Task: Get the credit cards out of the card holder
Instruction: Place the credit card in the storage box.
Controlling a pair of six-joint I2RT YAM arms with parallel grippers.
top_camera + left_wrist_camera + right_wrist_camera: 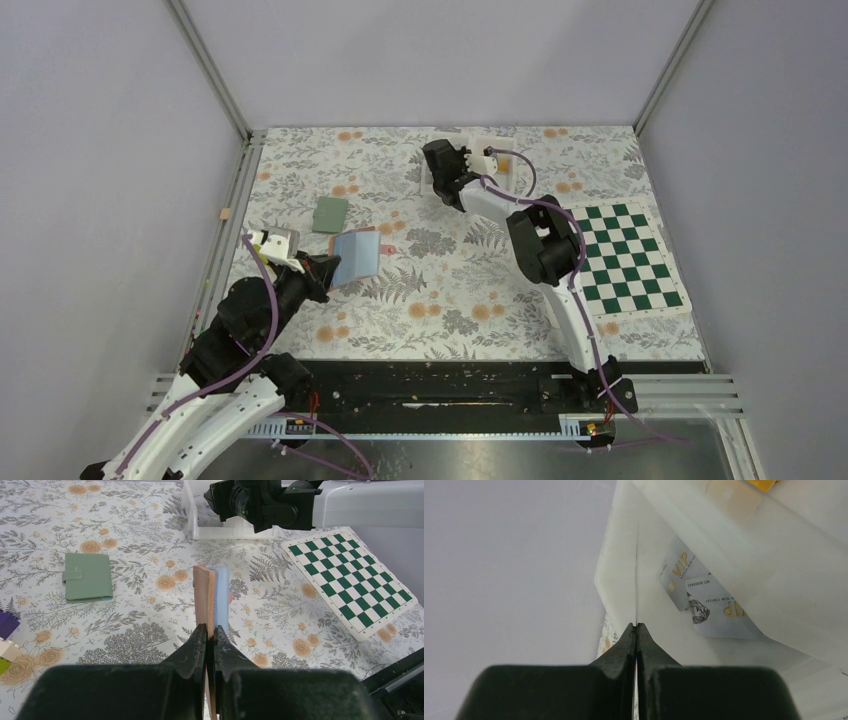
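Observation:
My left gripper is shut on the card holder. It holds the holder edge-up well above the floral table, tan cover on the left and light-blue panels on the right. My right gripper is at the back, over the white tray. It is shut on a thin credit card seen edge-on. Two silvery VIP cards lie overlapping in the tray's near compartment.
A grey-green flat wallet-like piece with a tab lies left of the holder. A green-and-white chessboard mat lies at the right. Purple and lime bits show at the left wrist view's left edge.

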